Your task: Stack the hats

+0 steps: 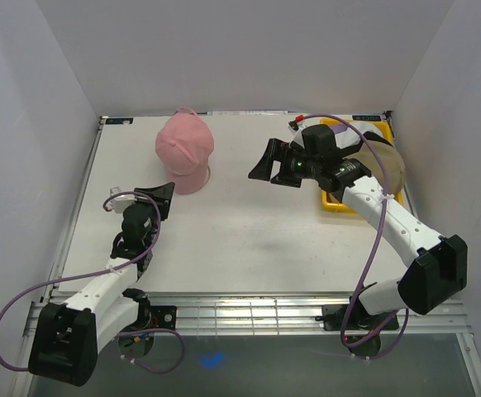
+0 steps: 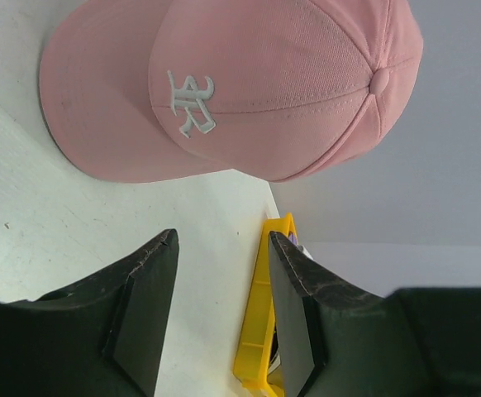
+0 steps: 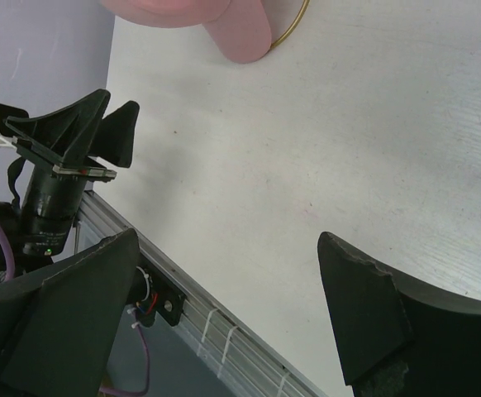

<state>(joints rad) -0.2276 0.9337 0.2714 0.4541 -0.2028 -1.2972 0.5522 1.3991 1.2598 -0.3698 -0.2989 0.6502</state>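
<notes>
A pink cap [image 1: 184,153] with a white logo sits on the table at the back left. It fills the top of the left wrist view [image 2: 249,83], and its brim shows in the right wrist view [image 3: 240,33]. A tan cap [image 1: 387,165] lies over the yellow tray [image 1: 333,203] at the back right. Something white [image 1: 371,131] lies behind it. The right arm hides the other caps. My left gripper [image 1: 162,197] is open and empty just short of the pink cap [image 2: 222,240]. My right gripper [image 1: 265,161] is open and empty above the table's middle [image 3: 228,240].
White walls close in the table on three sides. The yellow tray's edge shows between my left fingers [image 2: 261,331]. The table's metal front rail [image 3: 216,318] and my left gripper [image 3: 83,136] show in the right wrist view. Purple cables loop off both arms.
</notes>
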